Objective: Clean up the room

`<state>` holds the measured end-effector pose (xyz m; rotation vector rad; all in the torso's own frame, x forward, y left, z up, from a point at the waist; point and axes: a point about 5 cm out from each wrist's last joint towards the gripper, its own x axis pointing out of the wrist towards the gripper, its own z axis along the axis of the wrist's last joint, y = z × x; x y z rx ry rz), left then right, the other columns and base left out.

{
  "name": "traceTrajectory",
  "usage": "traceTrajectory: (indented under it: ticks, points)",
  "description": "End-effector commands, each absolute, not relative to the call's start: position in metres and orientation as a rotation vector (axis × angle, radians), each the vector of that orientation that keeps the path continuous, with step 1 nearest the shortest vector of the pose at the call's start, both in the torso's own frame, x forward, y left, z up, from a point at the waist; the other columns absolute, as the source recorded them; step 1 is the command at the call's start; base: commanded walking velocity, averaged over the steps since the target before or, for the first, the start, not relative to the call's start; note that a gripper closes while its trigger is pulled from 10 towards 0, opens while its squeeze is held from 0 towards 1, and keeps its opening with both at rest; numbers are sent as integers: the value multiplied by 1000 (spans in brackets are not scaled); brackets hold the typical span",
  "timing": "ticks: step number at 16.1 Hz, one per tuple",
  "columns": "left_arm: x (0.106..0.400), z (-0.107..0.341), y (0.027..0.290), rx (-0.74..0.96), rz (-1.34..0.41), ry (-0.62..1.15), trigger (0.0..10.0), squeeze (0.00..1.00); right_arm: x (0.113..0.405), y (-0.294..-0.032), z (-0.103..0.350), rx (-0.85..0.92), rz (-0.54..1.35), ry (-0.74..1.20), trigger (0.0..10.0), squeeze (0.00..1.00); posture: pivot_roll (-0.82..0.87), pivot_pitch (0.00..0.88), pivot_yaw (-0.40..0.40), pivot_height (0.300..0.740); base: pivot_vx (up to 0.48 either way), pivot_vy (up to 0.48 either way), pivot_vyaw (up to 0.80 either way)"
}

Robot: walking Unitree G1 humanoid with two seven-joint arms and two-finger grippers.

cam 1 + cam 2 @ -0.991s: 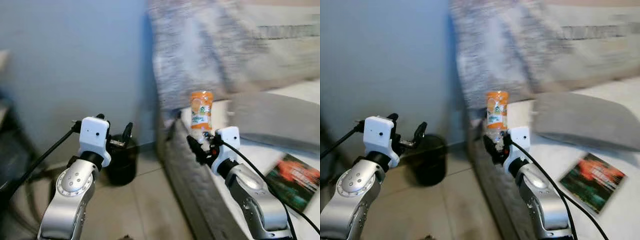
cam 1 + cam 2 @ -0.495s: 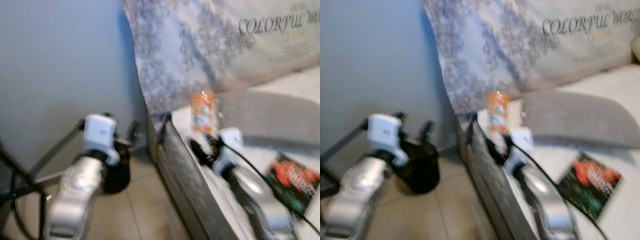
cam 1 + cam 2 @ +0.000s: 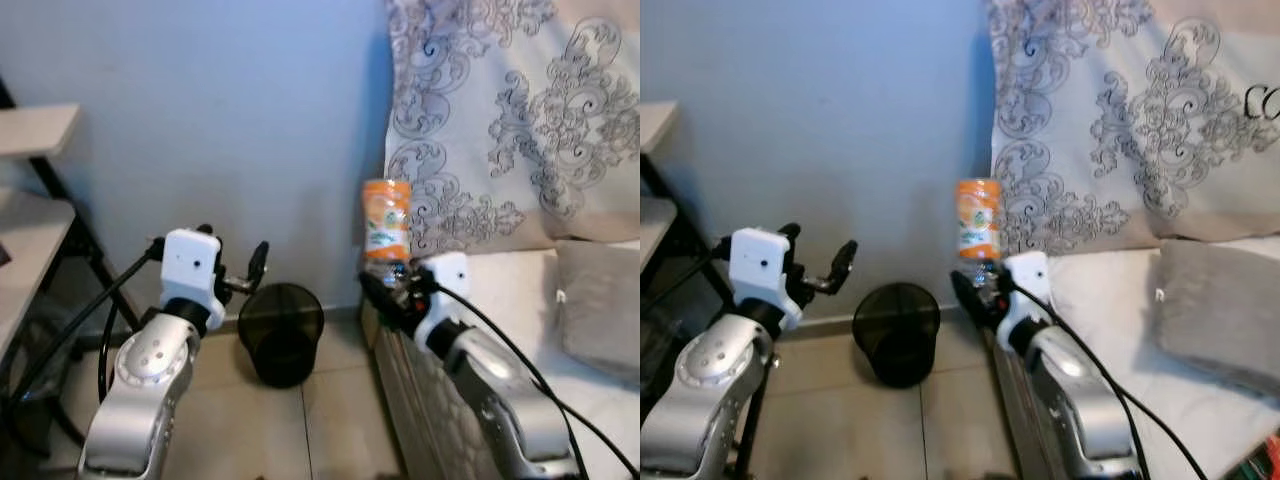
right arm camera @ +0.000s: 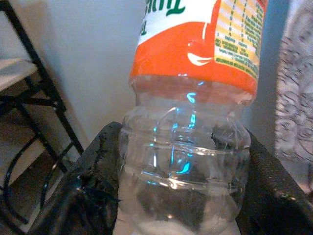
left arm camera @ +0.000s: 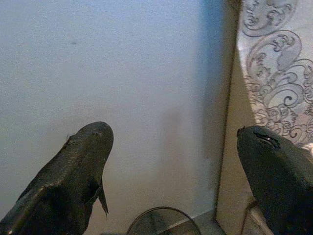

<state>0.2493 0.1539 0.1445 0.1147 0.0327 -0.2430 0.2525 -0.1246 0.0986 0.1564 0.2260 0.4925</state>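
Note:
An empty clear plastic bottle (image 3: 386, 222) with an orange label stands upside down in my right gripper (image 3: 388, 288), which is shut on its clear lower part (image 4: 183, 169). The bottle is held above the edge of the bed, to the right of a black mesh wastebasket (image 3: 282, 332) on the tiled floor by the blue wall. My left gripper (image 3: 235, 272) is open and empty, raised to the left of the basket and a little above it. In the left wrist view its two black fingers (image 5: 78, 171) are spread wide, with the basket's rim (image 5: 164, 221) low between them.
A patterned grey-white pillow (image 3: 510, 120) leans against the wall over the bed (image 3: 1095, 290). A grey cushion (image 3: 1225, 315) lies on the mattress at the right. A black-framed shelf unit (image 3: 35, 200) stands at the left. Tiled floor (image 3: 270, 430) lies between the arms.
The view has swung left: the pillow and bed slid right, the book left the picture, and the wastebasket and shelf came into full view. The bottle stays held in my right gripper.

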Motion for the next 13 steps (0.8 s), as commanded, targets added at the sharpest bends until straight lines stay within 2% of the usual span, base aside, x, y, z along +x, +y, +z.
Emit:
traceTrajectory:
  ticks: [1,13]
  points:
    - [249,144,148,105,-274,32,10000,0,254,-131,98,155,475,236,10000,0,22,34,-5,740,334,0,0]
    - [249,135,151,82,-270,50,10000,0,254,-135,93,132,469,260,10000,0,19,36,-15,740,334,0,0]
